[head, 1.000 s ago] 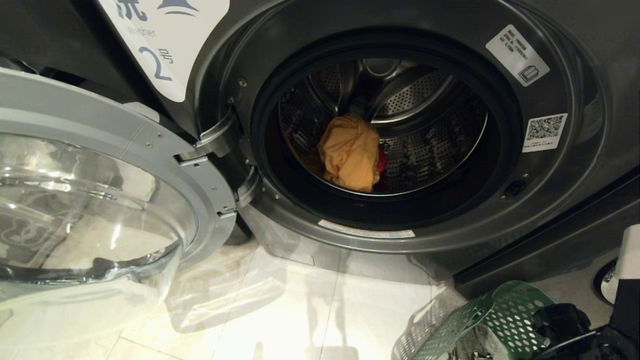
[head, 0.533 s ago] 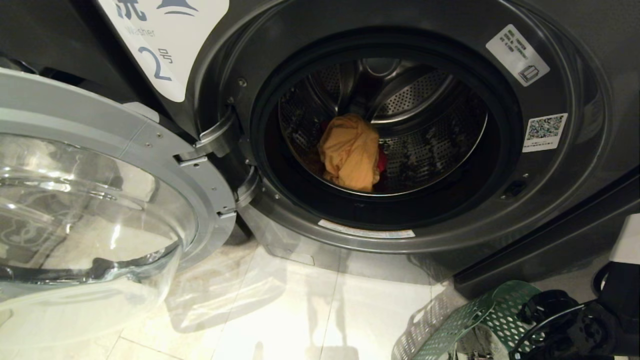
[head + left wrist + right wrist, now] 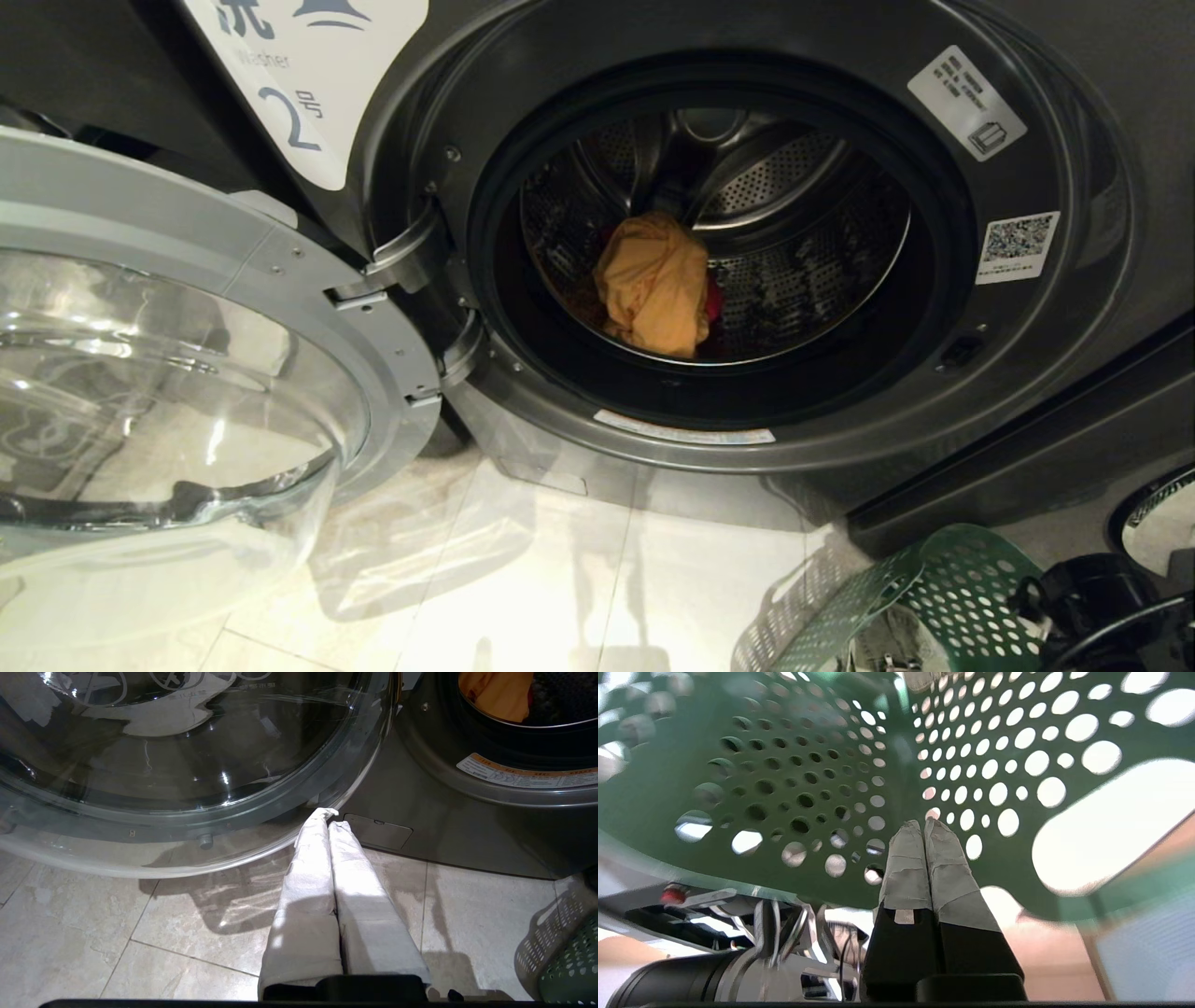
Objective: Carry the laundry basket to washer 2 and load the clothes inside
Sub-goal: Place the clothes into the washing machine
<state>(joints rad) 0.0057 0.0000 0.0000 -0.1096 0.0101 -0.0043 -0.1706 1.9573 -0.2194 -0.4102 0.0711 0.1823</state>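
Observation:
Washer 2 [image 3: 1074, 308] is dark grey, with a white label showing a 2 [image 3: 289, 112], and its round door [image 3: 187, 373] is swung wide open to the left. In the drum lies the yellow-orange garment [image 3: 653, 285] with a sliver of the magenta one [image 3: 713, 301] behind it. The green laundry basket [image 3: 934, 588] stands on the floor at the bottom right, next to my right arm [image 3: 1102, 597]. My right gripper [image 3: 924, 823] is shut and empty, its tips close to the basket's perforated wall [image 3: 994, 765]. My left gripper [image 3: 329, 816] is shut and empty, low over the tiles by the door's lower rim.
The open glass door [image 3: 187, 765] overhangs the left part of the pale tiled floor [image 3: 560, 579]. A chrome-rimmed round thing [image 3: 1158, 513] shows at the right edge. Parts of my own frame [image 3: 738, 933] lie beside the right gripper.
At the bottom right of the head view my right arm has shifted, and its white link has dropped out of view. The basket's rim has shifted slightly. Door and garments stay put.

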